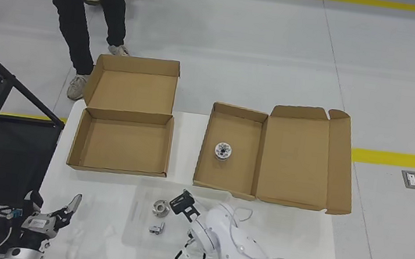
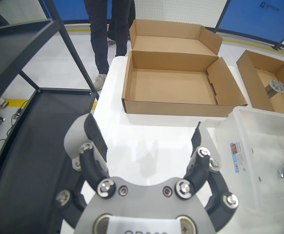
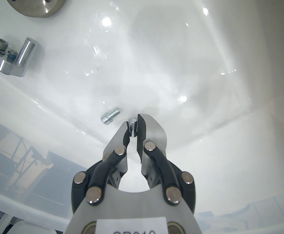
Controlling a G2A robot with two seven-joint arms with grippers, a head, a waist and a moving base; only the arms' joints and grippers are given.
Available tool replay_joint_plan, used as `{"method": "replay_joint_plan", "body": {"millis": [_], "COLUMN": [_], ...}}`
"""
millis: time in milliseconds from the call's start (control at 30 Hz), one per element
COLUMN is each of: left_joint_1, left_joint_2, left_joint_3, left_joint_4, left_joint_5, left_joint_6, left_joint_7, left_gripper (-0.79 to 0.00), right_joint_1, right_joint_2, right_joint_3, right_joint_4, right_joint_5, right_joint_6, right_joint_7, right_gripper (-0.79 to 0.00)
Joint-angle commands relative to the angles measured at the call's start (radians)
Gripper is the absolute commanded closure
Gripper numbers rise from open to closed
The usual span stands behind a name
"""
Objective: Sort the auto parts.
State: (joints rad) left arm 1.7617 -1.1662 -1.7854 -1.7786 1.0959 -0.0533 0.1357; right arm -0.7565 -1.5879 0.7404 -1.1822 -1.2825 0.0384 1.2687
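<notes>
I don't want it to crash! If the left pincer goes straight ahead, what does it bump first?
Likely nothing close by; the open left pincer points across bare table and over the front wall of the empty cardboard box. If tilted down, table first.

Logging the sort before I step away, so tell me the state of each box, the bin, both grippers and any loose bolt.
Left cardboard box: lid open, empty.
Right cardboard box: lid open, one round metal part inside.
Clear bin: open-topped, parts inside.
Left gripper: open, holding nothing.
Right gripper: shut on a bolt, in the bin.
Second bolt: loose, on its side in the bin.
</notes>
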Motion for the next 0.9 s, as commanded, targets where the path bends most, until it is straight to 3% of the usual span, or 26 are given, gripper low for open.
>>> {"method": "replay_joint_plan", "body": {"millis": [0, 233, 467, 633, 867], "left_joint_1": [0.0, 0.0, 0.0, 0.0, 0.0], "left_joint_2": [0.0, 0.0, 0.0, 0.0, 0.0], "left_joint_3": [0.0, 0.0, 0.0, 0.0, 0.0], "left_joint_4": [0.0, 0.0, 0.0, 0.0, 0.0], "left_joint_5": [0.0, 0.0, 0.0, 0.0, 0.0], "left_joint_6": [0.0, 0.0, 0.0, 0.0, 0.0], "left_joint_7": [0.0, 0.0, 0.0, 0.0, 0.0], "left_gripper": [-0.785, -0.785, -0.785, -0.785, -0.785], "right_joint_1": [-0.011, -0.118, -0.283, -0.318, -0.302], "right_joint_2": [0.005, 0.047, 0.093, 0.103, 0.107], "right_joint_3": [0.013, 0.121, 0.232, 0.266, 0.338], "right_joint_4": [-0.036, -0.293, -0.581, -0.631, -0.564], "right_joint_5": [-0.016, -0.091, -0.253, -0.341, -0.337], "right_joint_6": [0.005, -0.029, -0.072, -0.071, -0.061], "right_joint_7": [-0.007, -0.051, -0.212, -0.365, -0.569], "right_gripper": [0.0, 0.0, 0.0, 0.0, 0.0]}}
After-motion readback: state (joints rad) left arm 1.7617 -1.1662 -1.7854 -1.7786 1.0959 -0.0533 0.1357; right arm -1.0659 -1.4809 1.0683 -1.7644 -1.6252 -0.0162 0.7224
